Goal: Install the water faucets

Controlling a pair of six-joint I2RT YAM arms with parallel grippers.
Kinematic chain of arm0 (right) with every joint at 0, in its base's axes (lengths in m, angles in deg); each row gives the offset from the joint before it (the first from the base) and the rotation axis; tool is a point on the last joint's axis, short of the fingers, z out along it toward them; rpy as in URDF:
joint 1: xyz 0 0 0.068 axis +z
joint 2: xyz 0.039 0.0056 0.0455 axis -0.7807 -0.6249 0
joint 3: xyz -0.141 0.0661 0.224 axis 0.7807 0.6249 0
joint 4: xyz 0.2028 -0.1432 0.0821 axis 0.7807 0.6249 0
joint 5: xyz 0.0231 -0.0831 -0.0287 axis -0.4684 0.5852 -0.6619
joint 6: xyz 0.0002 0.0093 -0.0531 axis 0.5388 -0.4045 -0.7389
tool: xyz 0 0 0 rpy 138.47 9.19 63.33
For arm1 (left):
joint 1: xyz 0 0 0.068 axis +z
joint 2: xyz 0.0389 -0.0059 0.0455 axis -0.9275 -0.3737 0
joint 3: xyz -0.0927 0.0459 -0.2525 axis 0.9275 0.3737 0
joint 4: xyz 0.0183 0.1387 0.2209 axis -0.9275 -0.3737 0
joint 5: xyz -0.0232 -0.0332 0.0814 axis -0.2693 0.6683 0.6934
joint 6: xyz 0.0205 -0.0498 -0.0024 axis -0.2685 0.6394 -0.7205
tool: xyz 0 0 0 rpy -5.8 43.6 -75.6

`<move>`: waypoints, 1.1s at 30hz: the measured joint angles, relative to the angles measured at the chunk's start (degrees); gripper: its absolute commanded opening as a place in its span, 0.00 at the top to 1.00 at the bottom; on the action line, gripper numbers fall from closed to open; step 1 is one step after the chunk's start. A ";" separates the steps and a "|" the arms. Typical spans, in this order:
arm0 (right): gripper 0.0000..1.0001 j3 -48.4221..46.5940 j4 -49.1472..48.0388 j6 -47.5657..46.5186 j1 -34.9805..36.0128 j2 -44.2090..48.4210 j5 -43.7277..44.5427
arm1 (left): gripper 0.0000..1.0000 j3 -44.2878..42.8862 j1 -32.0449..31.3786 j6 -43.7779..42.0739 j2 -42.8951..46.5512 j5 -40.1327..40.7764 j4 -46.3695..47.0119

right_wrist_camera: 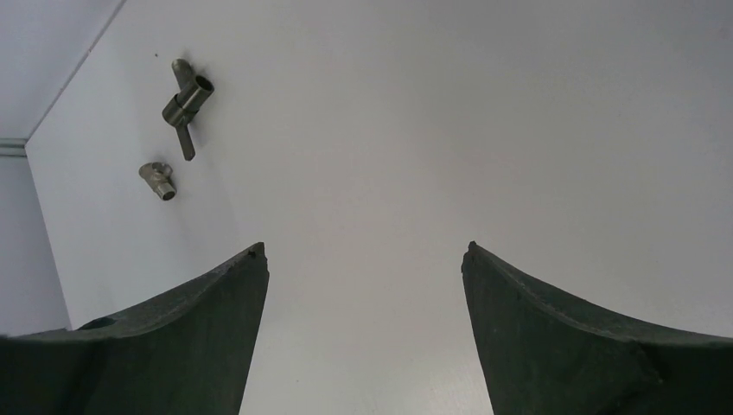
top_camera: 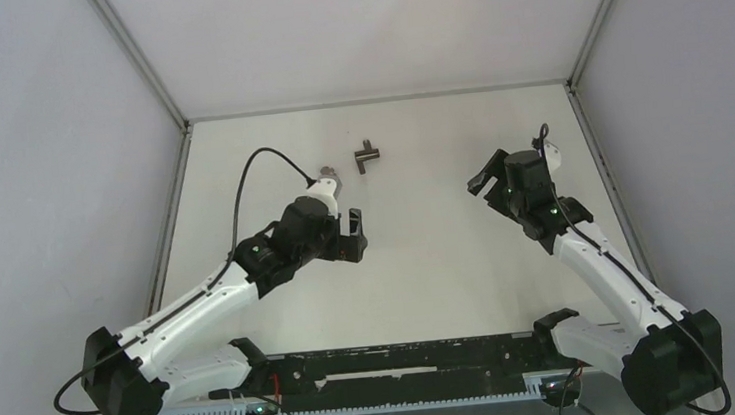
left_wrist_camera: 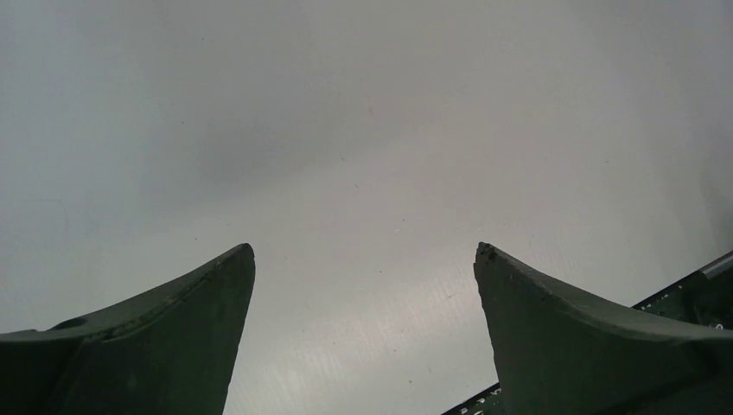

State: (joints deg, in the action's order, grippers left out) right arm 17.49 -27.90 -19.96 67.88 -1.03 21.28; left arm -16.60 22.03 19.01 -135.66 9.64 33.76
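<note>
The dark T-shaped tap piece (top_camera: pixel 368 155) lies on the white table (top_camera: pixel 429 262) at the back centre. The small silvery fitting (top_camera: pixel 328 174) lies just left of it, partly behind the left wrist camera. Both show in the right wrist view, the tap piece (right_wrist_camera: pixel 186 104) above the fitting (right_wrist_camera: pixel 158 180), at the upper left. My left gripper (top_camera: pixel 356 236) is open and empty, in front of the two parts and apart from them; its view shows only bare table between its fingers (left_wrist_camera: pixel 363 249). My right gripper (top_camera: pixel 483 173) is open and empty, well to the right of the parts, with nothing between its fingers (right_wrist_camera: pixel 365 249).
White walls close the table in on the left (top_camera: pixel 61 194), back and right (top_camera: pixel 697 118). A black rail (top_camera: pixel 407 360) runs along the near edge between the arm bases; it also shows in the left wrist view (left_wrist_camera: pixel 691 294).
</note>
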 measured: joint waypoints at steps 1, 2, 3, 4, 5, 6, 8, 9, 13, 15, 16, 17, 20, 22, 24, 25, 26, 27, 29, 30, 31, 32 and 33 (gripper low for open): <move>0.12 0.00 -0.11 0.02 0.17 -0.24 -0.22 | 0.00 0.00 0.00 0.02 -0.11 0.00 0.00; 0.12 0.00 -0.33 0.04 0.37 -0.44 -0.26 | 0.00 0.00 0.00 0.09 -0.13 0.00 0.00; 0.12 0.00 -0.57 0.15 0.50 -0.66 -0.44 | 0.00 0.00 0.00 0.09 -0.13 0.00 0.02; 0.12 0.00 -0.83 0.28 0.63 -0.85 -0.66 | 0.00 -0.04 0.00 0.13 -0.15 0.00 0.00; 0.13 0.00 -1.14 0.50 0.79 -1.18 -0.96 | 0.00 -0.15 0.00 0.17 -0.24 0.00 0.02; 0.13 0.00 -1.53 0.76 0.85 -1.60 -1.38 | 0.00 -0.37 0.00 0.31 -0.42 0.02 -0.04; 0.13 0.00 -2.84 1.07 1.31 -2.93 -2.10 | 0.00 -1.18 0.00 0.66 -0.87 0.22 -0.22; 0.11 0.00 -3.41 1.11 1.66 -3.58 -2.34 | 0.00 -1.79 0.00 0.90 -1.14 0.61 -0.46; 0.06 -2.71 -4.22 1.33 5.31 -9.27 -2.71 | 0.00 -4.83 2.16 1.79 -1.40 1.42 -2.05; 0.04 -6.82 -4.11 1.31 7.41 -13.97 -2.45 | 0.00 -5.66 5.70 2.62 -1.07 0.87 -2.12; 0.02 -9.35 -4.07 1.25 8.46 -16.57 -1.99 | 0.00 -5.64 8.24 3.08 -0.57 -0.07 -2.16; 0.02 -12.24 -3.78 1.11 9.53 -19.21 -1.20 | 0.00 -5.62 10.75 3.61 -0.09 -0.61 -2.32; 0.04 -22.05 -1.77 0.13 12.00 -27.34 0.00 | 0.00 -5.51 17.55 4.87 1.88 -2.40 -2.32; 0.07 -29.44 0.39 -1.05 12.98 -32.96 -0.24 | 0.00 -5.51 21.22 5.79 3.32 -3.10 -2.95; 0.11 -38.21 2.54 -2.93 14.01 -39.41 -0.59 | 0.00 -5.46 23.93 6.62 4.42 -3.80 -3.67; 0.16 -41.16 2.97 -3.76 14.40 -41.86 -0.81 | 0.00 -5.42 24.76 6.84 4.76 -4.11 -3.96; 0.21 -44.81 3.76 -4.96 14.80 -44.65 -1.09 | 0.00 -5.40 25.73 7.10 5.07 -4.46 -4.33; 0.25 -48.19 4.52 -6.25 15.15 -47.43 -1.44 | 0.00 -5.33 26.27 7.28 5.31 -4.63 -4.68; 0.33 -55.54 6.49 -8.72 16.00 -53.62 -1.86 | 0.00 -4.90 26.75 7.61 5.66 -4.90 -5.07; 0.35 -59.23 7.48 -9.81 16.41 -56.87 -2.01 | 0.00 -4.39 26.86 7.69 5.88 -5.05 -5.40; 0.37 -61.81 8.39 -10.67 16.70 -59.25 -2.19 | 0.00 -4.00 26.88 7.74 6.01 -5.09 -5.60; 0.38 -66.12 10.05 -11.50 16.96 -62.90 -2.23 | 0.00 -3.39 26.91 7.82 6.19 -5.33 -5.60; 0.38 -68.89 10.93 -12.20 17.07 -65.46 -2.40 | 0.00 -2.75 26.93 8.11 6.34 -5.53 -5.68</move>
State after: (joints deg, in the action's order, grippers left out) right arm -51.40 -16.97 -32.15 84.95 -66.49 18.88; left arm -19.36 48.96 27.12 -129.32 4.11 28.08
